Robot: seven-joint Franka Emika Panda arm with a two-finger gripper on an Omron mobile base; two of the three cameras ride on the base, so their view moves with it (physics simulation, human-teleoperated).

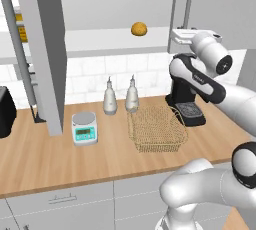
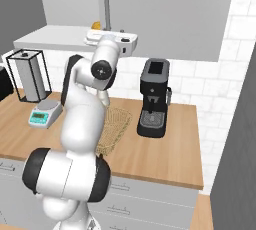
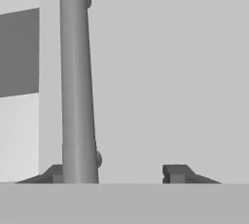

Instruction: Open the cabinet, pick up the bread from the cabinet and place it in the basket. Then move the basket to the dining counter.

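Note:
The cabinet's left door (image 1: 42,49) stands swung open. On its white shelf lies the small golden bread (image 1: 139,29) (image 2: 96,25). The right door (image 1: 220,4) is closed, with a vertical bar handle (image 1: 189,1) (image 2: 106,4) (image 3: 75,82). My gripper (image 1: 185,33) (image 2: 107,34) (image 3: 116,174) is raised to the lower end of that handle. In the hand view the bar runs just inside the left fingertip (image 3: 51,174), with a wide gap to the right one, so the jaws stand apart. The tan wire basket (image 1: 156,126) (image 2: 114,126) sits empty on the wooden worktop below.
A black coffee machine (image 1: 187,101) (image 2: 154,99) stands right of the basket. Two bottles (image 1: 110,96) stand behind it, and a kitchen scale (image 1: 85,128) (image 2: 45,113) to its left. A wire paper-towel holder (image 2: 30,74) and a dark appliance (image 1: 5,111) stand further left.

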